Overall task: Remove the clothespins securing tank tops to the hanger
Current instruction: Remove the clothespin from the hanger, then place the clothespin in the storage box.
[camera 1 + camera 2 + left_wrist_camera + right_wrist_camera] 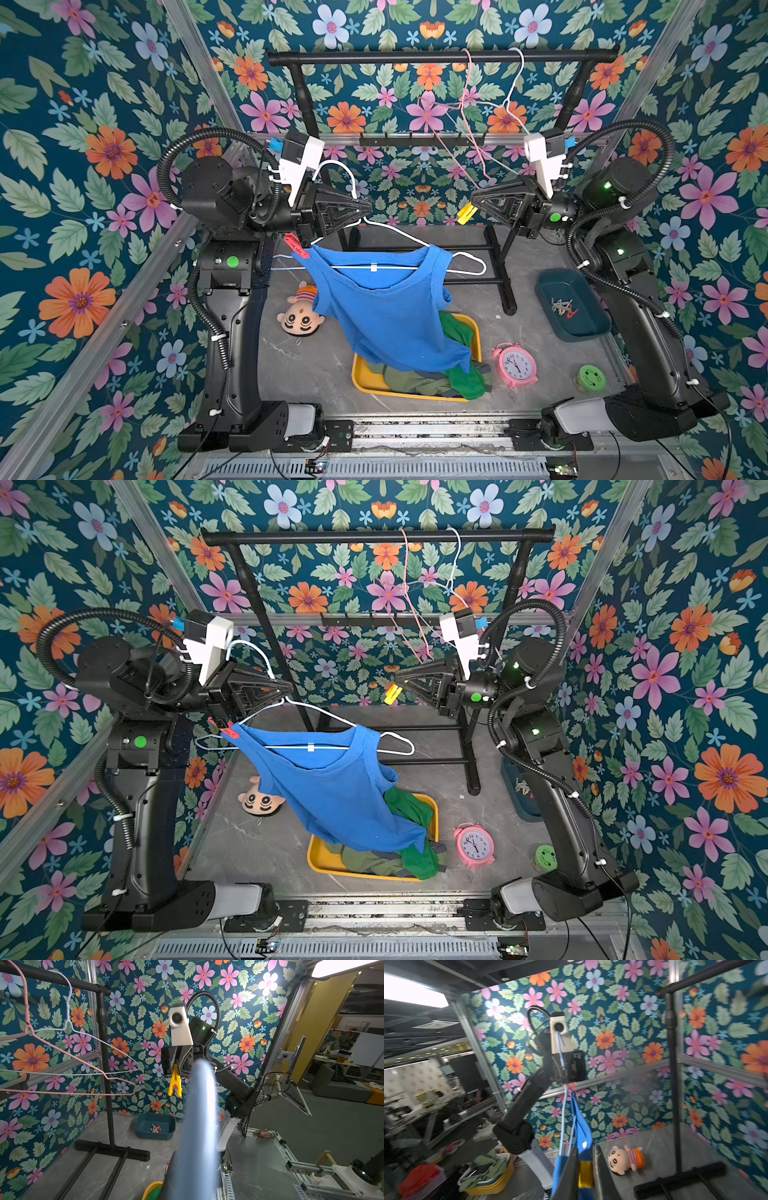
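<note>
A blue tank top hangs askew on a white hanger. A red clothespin pins its left strap to the wire. My left gripper is shut on the hanger's neck and holds it up in the air. My right gripper is shut on a yellow clothespin, apart from the hanger and to its right. In the right wrist view the yellow clothespin sits between the two fingers. The green tank top and the olive one lie in a yellow basket below.
A black rack at the back carries an empty pink hanger and an empty white one. A teal bin at the right holds several clothespins. A plush doll, a pink alarm clock and a green round object lie on the table.
</note>
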